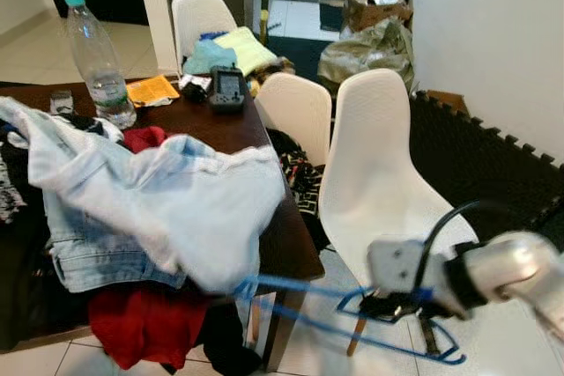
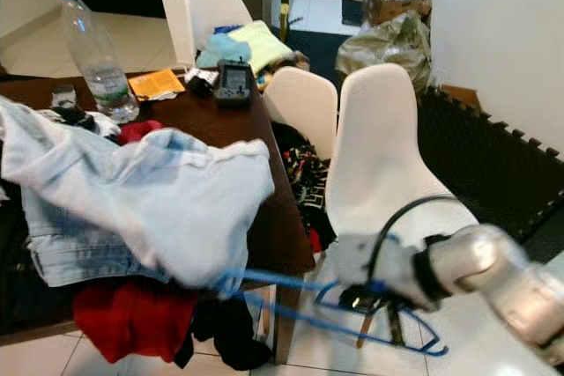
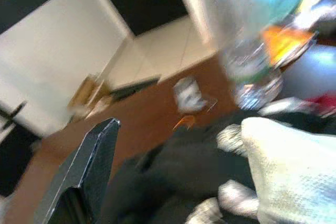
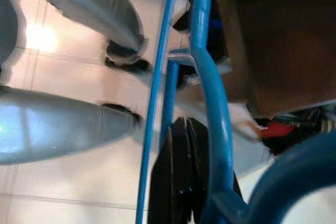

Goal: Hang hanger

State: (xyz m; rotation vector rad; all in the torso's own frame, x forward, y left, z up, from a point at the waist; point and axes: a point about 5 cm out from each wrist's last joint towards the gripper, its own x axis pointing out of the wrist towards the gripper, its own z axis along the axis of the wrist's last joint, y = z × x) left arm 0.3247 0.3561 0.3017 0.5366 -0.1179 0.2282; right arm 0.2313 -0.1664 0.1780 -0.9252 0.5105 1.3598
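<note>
Head views show the right gripper [image 1: 392, 304] low beside the tabletop [image 1: 225, 125], its fingers closed on a blue hanger [image 1: 352, 328] near the hook end. The hanger reaches from the gripper toward the table corner, where one arm disappears under a pale shirt [image 1: 176, 200] draped over the edge; it looks threaded into the shirt, though how far in cannot be seen. A white chair [image 1: 379, 173] stands just behind the gripper, and a second chair [image 1: 300, 112] beyond it. A red garment [image 1: 141, 323] lies below the shirt, and a bottle [image 1: 97, 55] stands at the back of the tabletop.

In the right wrist view the blue bars run past the black fingers [image 4: 176, 182], which sit pressed together around one bar, so the hold looks firm but close to the bend.

The left gripper [image 3: 84, 177] hovers over the dark clothes on the tabletop; one finger shows, so whether it is wide or narrow I cannot tell.

No rail or hook to hang on shows in any picture. The step in hand seems to be pushing the hanger into the shirt. Push steadily, keep the hanger level so the shirt does not slide off, clear the table corner and chair, and watch that the red garment is not dragged along.
</note>
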